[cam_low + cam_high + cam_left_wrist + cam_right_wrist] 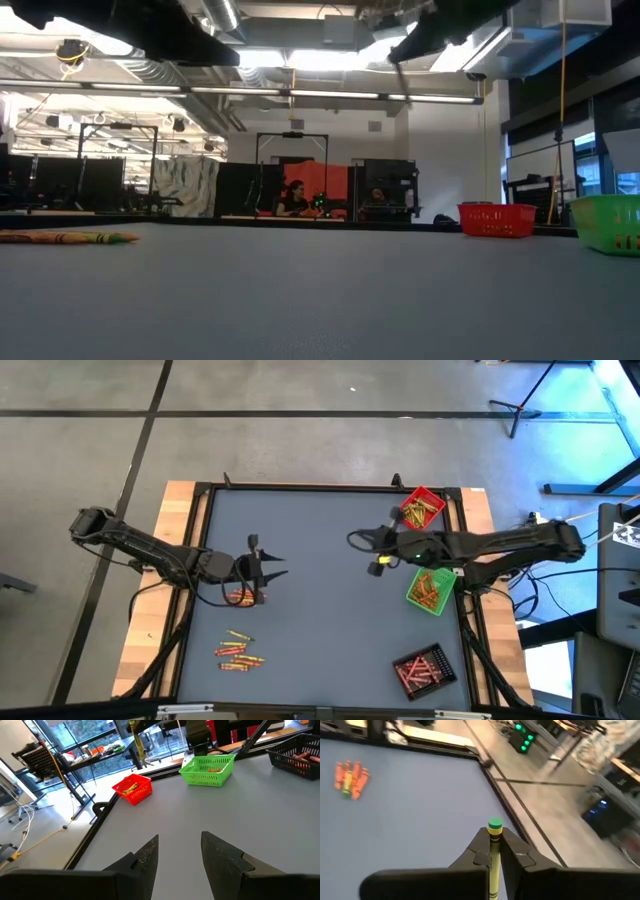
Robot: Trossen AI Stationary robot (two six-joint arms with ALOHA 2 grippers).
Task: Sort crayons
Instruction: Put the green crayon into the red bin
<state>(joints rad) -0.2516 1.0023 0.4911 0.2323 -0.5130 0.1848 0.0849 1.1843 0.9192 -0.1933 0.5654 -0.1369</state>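
Overhead, red tray [422, 507], green tray [431, 589], black tray [424, 669] holding crayons [423, 510], right tool [494, 851] pinching green-tipped crayon [494, 855], left tool [178, 856] spread.

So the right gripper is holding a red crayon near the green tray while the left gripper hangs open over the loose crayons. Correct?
Not quite. The crayon pinched in the right gripper is yellow with a green tip, not red, as the right wrist view shows. The rest holds: it is near the green tray, and the left gripper is open over the loose crayons.

Grey concrete floor [300, 450] crossed by dark lines surrounds the table; a tripod stand [525, 405] sits at two o'clock under blue light.
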